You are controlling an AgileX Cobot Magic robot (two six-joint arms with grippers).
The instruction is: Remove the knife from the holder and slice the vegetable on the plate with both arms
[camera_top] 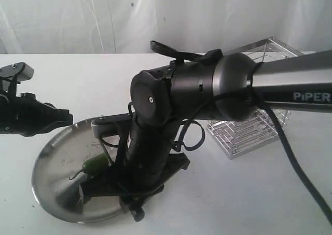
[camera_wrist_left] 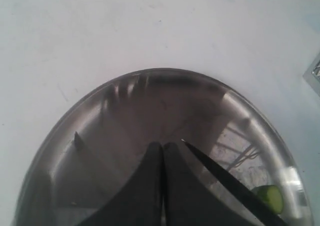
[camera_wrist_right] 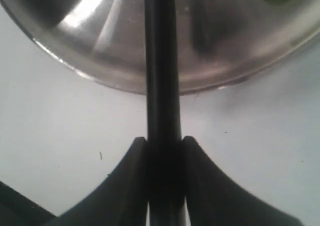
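Fingers (camera_wrist_right: pixel 125 186) grip knife (camera_wrist_right: pixel 162 86); arm (camera_top: pixel 155 136) probably overlaps vegetable (camera_top: pixel 96 165).

Prob. robot lab test bench: white tabletop (camera_top: pixel 249 193), white cloth backdrop (camera_top: pixel 78 17), PiPER-marked arm (camera_top: pixel 290 84) over it.

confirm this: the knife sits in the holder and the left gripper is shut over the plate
Not quite. The knife is not in the holder; the right gripper is shut on its handle, as the right wrist view shows. The left gripper is indeed shut over the plate.
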